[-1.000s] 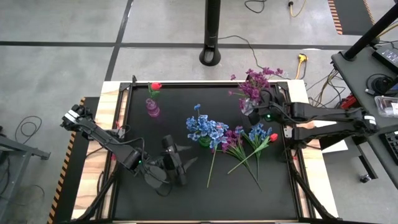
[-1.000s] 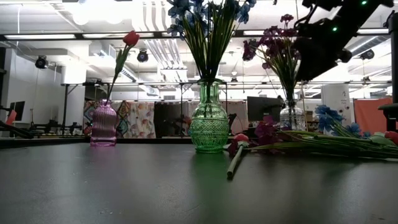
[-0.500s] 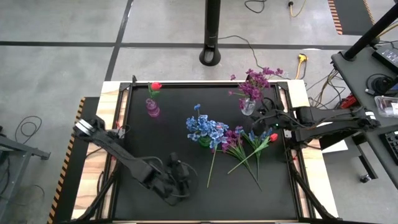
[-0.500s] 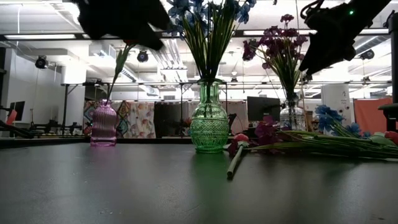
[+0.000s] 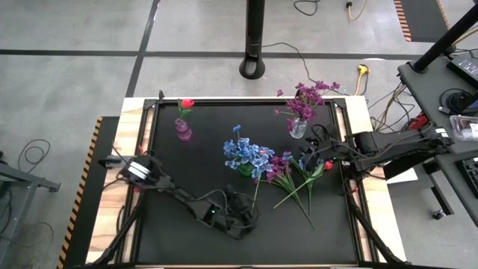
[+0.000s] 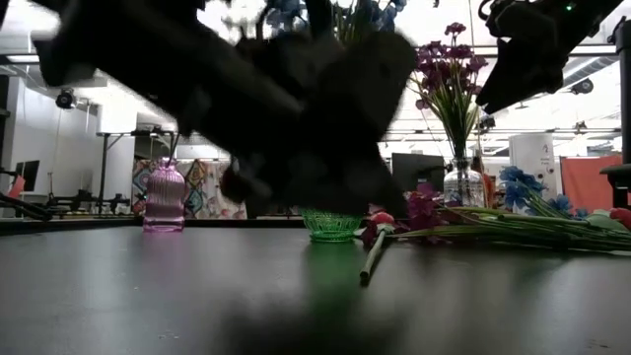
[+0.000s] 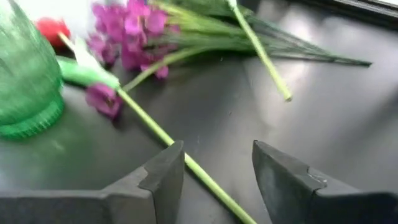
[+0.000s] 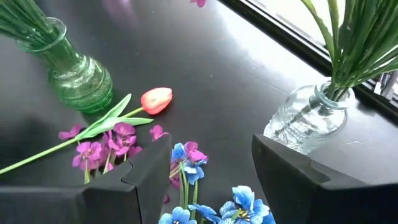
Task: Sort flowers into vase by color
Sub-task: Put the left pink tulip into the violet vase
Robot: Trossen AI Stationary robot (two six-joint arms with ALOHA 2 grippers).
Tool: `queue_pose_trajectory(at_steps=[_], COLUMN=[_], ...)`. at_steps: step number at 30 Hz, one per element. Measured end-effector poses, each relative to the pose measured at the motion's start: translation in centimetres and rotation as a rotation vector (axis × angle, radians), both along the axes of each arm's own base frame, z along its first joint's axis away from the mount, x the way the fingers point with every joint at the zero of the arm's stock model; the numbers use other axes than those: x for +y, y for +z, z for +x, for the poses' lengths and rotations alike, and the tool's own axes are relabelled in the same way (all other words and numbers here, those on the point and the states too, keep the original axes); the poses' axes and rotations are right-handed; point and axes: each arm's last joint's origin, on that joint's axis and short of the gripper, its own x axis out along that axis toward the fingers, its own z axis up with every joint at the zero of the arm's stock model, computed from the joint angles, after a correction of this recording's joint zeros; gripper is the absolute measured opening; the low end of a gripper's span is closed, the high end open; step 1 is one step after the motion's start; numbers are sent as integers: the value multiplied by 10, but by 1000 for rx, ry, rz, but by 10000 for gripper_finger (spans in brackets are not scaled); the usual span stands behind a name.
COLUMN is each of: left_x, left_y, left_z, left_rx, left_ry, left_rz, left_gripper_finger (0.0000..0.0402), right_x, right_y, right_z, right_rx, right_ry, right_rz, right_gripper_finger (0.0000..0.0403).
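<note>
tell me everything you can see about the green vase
The green vase looks like clear green glass with a ribbed, bulbous body and a narrower neck. It stands upright near the middle of the black table and holds blue flowers on green stems. Loose flowers lie on the table right beside its base; contact is unclear. In the low view the left arm hides most of it.

Three vases on the counter [image 5: 172, 172]: one pink vase [image 5: 183, 130] with one red tulip [image 5: 187, 103], one green vase [image 5: 246, 170] with a blue bunch [image 5: 246, 153], one clear vase [image 5: 297, 128] with a purple bunch [image 5: 306, 99]. Loose flowers [image 5: 295, 175] lying near the right edge: at least two red tulips, purple sprays and blue blooms, exact number unclear. Two arms, two claws: left claw [image 7: 214, 171], right claw [image 8: 211, 165].
</note>
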Motion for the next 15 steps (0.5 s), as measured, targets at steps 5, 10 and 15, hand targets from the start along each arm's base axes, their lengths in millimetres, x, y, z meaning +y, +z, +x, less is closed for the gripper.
queue_pose_trajectory(at_steps=[5,10,15], left_x=[3,-2,-5], left_y=[-21,-29,-25], left_z=[7,15,20], left_rx=[-19,17,132], left_ry=[22,33,91], left_rz=[-60,-36,-20], left_gripper_finger=[166,162,117], right_x=[0,0,3], right_y=[0,-3,-6], right_z=[0,0,-1], right_rx=[5,16,27], right_ry=[6,9,29], right_rz=[-4,-7,-8], right_gripper_finger=[215,215,215])
